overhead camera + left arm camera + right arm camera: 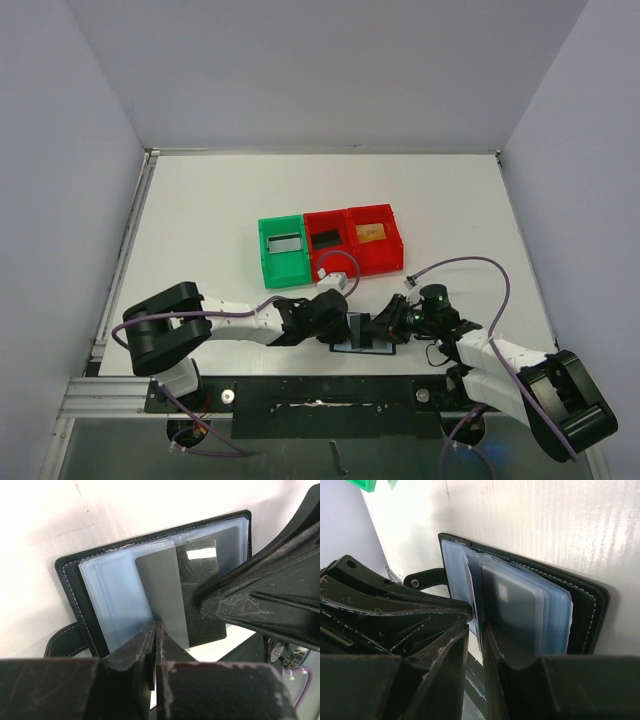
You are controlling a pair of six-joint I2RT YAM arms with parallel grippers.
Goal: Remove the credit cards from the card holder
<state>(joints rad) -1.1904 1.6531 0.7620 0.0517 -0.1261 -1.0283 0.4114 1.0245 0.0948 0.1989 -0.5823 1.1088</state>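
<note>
Jaws of my left gripper (156,626): pinched together at a clear pocket leaf; card holder (70,587) open on the table (300,190); my right gripper (476,625) jaws slightly apart astride the protruding edge of the grey card, judged thin, stiff, light and slick.

The card holder (365,333) lay open close to the table's (200,220) near edge, approx. mid-width: black cover w/ blue-grey glossy pockets (115,595). A dark grey card (157,587) stuck partly out of one pocket, tilted. A 2nd card (512,605) sat fully inside another.
</note>
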